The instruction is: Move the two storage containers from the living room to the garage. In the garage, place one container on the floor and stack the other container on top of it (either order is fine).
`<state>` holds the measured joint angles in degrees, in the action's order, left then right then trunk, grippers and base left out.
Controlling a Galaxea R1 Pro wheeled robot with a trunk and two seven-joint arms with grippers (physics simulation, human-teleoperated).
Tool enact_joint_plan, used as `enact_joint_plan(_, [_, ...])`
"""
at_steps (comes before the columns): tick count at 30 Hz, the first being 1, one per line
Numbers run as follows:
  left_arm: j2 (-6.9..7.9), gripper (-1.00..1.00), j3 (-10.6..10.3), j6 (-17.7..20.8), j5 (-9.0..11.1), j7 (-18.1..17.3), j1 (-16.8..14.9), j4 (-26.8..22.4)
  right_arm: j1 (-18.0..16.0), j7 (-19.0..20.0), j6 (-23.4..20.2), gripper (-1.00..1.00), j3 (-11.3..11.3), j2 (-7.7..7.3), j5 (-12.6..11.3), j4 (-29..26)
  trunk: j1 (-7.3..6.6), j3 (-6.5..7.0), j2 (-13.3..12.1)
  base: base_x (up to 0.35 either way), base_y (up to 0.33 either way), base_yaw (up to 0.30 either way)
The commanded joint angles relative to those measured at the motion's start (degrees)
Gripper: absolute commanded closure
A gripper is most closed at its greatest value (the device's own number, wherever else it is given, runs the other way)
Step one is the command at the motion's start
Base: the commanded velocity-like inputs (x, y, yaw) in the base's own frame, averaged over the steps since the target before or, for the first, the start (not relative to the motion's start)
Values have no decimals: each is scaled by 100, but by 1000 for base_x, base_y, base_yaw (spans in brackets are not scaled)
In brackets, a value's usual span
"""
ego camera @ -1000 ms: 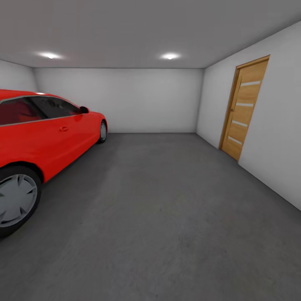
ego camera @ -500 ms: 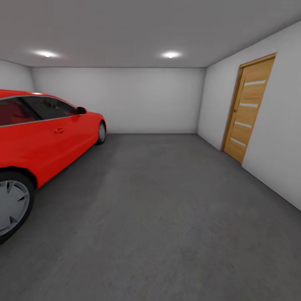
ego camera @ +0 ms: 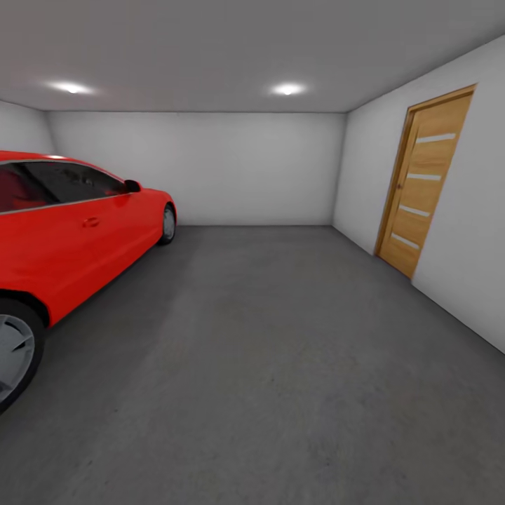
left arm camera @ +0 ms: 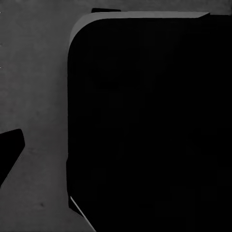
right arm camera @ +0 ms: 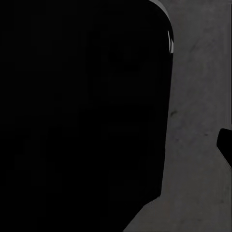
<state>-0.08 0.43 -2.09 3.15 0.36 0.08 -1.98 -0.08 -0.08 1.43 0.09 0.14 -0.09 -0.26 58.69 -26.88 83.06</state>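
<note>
One bare garage with white walls (ego camera: pixel 259 168) and a grey ceiling (ego camera: pixel 210 49) occupied the head view. Two round ceiling lights were logged, one at upper left (ego camera: pixel 70 88) and one right of centre (ego camera: pixel 287 89). A glossy red car (ego camera: pixel 63 224) with dark tinted windows stood at the left edge of the frame, its silver-hubbed wheel (ego camera: pixel 10 354) cut off at lower left and a second wheel (ego camera: pixel 168 224) farther back near the rear wall. A light wooden door (ego camera: pixel 424 189) with pale horizontal strips was set in the right-hand wall, shut. The dark grey mottled concrete floor (ego camera: pixel 266 351) spread across the lower half of the frame, from the car to the right wall. In the left wrist view, a large black rounded shape (left arm camera: pixel 150 121) covered most of the right of the frame, with grey concrete (left arm camera: pixel 34 87) beside it; whether that gripper was open or closed could not be told. In the right wrist view, a similar black mass (right arm camera: pixel 82 111) took the left of the frame, with concrete (right arm camera: pixel 198 111) at the right; its gripper state likewise could not be told. No red-orange storage containers could be seen in these views.
</note>
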Motion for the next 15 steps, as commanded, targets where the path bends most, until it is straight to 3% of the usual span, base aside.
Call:
enact_joint_plan(1, [-1,-100,1,-11,59,2,1,-4,-1,-1,15,-100,0,0,-1,0,3,-4,2,322,0,0])
enact_joint_plan(15, [0,-100,1,-11,114,11,1,-4,-1,-1,15,-100,0,-2,0,0,3,-4,2,322,0,0])
